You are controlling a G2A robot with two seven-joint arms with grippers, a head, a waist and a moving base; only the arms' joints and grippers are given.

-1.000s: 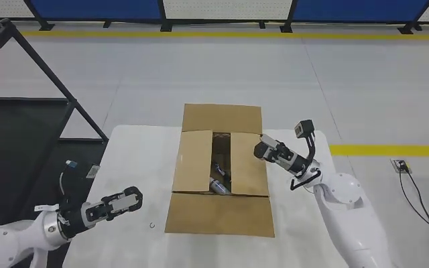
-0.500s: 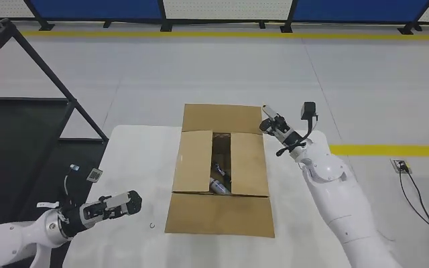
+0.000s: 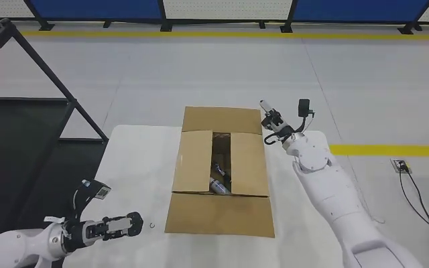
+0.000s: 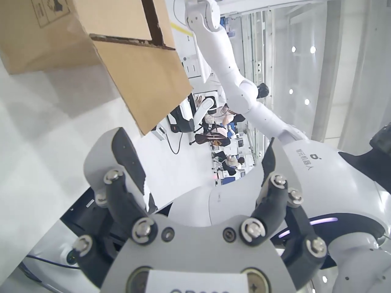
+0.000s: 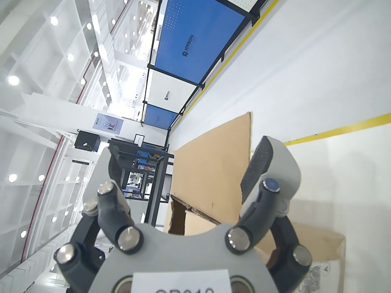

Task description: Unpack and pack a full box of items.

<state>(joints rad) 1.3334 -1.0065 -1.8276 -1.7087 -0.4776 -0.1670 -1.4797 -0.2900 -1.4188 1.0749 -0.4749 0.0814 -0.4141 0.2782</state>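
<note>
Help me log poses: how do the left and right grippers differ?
The white-and-black left gripper is at the white table's near side, clear of the brown cardboard box; the right gripper is by the box's far right corner. The left points sideways at the box; the right points away. Both are open, empty.

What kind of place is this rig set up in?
Probably an indoor industrial hall or robot test floor, not a home. Blue partition panels fence off the bay, a yellow floor line borders it, and rows of ceiling lights sit high overhead.
</note>
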